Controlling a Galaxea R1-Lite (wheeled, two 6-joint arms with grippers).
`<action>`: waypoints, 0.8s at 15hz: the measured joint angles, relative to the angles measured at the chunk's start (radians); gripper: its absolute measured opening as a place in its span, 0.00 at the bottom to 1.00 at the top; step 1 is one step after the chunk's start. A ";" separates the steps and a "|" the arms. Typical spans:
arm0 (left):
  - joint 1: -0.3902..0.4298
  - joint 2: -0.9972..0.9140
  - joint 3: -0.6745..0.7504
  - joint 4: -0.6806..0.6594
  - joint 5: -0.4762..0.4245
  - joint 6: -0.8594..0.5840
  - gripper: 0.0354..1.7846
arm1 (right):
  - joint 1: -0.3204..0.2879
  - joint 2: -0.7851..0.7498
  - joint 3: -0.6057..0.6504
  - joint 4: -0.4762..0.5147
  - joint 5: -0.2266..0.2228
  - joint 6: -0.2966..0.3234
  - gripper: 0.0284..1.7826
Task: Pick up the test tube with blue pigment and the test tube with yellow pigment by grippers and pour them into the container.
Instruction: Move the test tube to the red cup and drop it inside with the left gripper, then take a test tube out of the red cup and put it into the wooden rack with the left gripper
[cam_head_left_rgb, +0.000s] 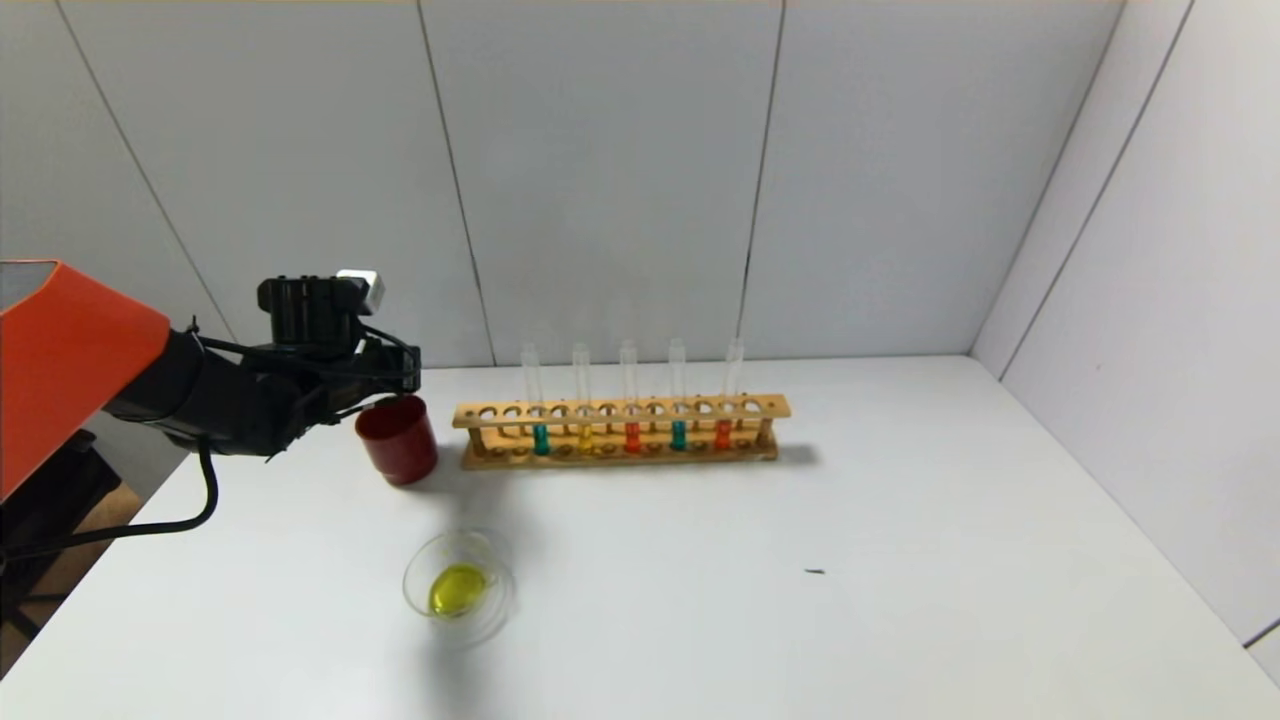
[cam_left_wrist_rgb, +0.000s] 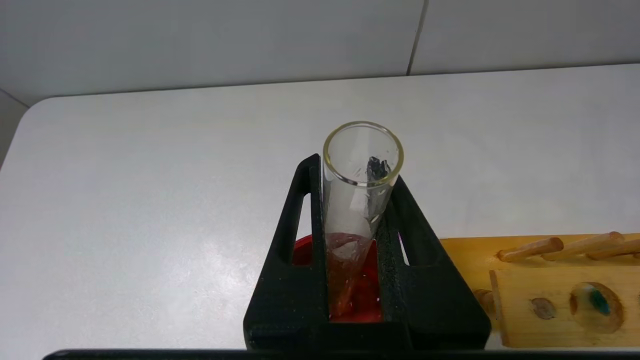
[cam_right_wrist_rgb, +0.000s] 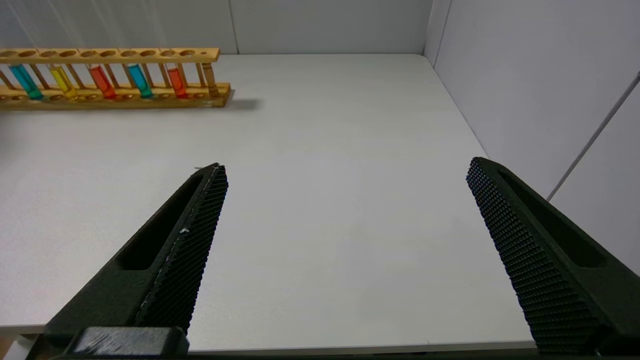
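Note:
My left gripper (cam_head_left_rgb: 403, 374) (cam_left_wrist_rgb: 358, 167) is shut on a clear, empty test tube (cam_left_wrist_rgb: 361, 165), held upright with its lower end over the dark red cup (cam_head_left_rgb: 397, 440) (cam_left_wrist_rgb: 360, 300). The container (cam_head_left_rgb: 459, 588), a clear glass dish, holds yellow-green liquid at the table's front left. In the wooden rack (cam_head_left_rgb: 620, 412) stand a test tube with blue pigment (cam_head_left_rgb: 541, 438) (cam_right_wrist_rgb: 25, 82), a test tube with yellow pigment (cam_head_left_rgb: 585, 438) (cam_right_wrist_rgb: 62, 82) and another blue one (cam_head_left_rgb: 678, 435). My right gripper (cam_right_wrist_rgb: 345, 167) is open and empty above the bare table, out of the head view.
Two tubes with orange-red liquid (cam_head_left_rgb: 632, 437) (cam_head_left_rgb: 722, 434) also stand in the rack. The red cup sits just left of the rack's end. A small dark speck (cam_head_left_rgb: 815, 571) lies on the white table. Grey walls close the back and right sides.

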 joint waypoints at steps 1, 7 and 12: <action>-0.001 0.004 0.000 -0.001 0.000 0.000 0.17 | 0.000 0.000 0.000 0.000 0.000 0.000 0.98; -0.001 0.014 0.009 -0.002 0.002 -0.003 0.49 | 0.000 0.000 0.000 0.000 0.000 0.000 0.98; -0.001 0.006 0.017 -0.001 0.008 -0.003 0.90 | 0.000 0.000 0.000 0.000 0.000 0.000 0.98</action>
